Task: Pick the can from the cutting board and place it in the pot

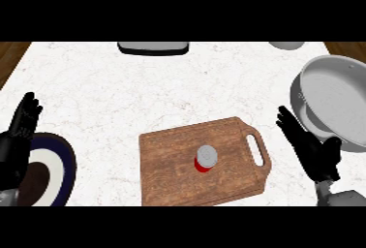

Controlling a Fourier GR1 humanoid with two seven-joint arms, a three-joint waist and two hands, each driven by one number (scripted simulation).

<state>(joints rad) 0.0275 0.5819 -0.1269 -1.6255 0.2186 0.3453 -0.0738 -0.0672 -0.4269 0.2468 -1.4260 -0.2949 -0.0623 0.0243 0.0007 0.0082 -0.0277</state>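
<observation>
Right hand point(314, 150) open, fingers straight, holding nothing, between cutting board point(172, 174) and pot point(336, 97). Left hand point(18, 131) open at left edge, beside plate point(61, 169). Can point(205, 158) upright, apparently, mid-board.

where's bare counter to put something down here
Widest bare patch: mid counter, between the dark tray at the far edge and the cutting board. Crowded on the right, where the right hand sits between board and pot.
</observation>
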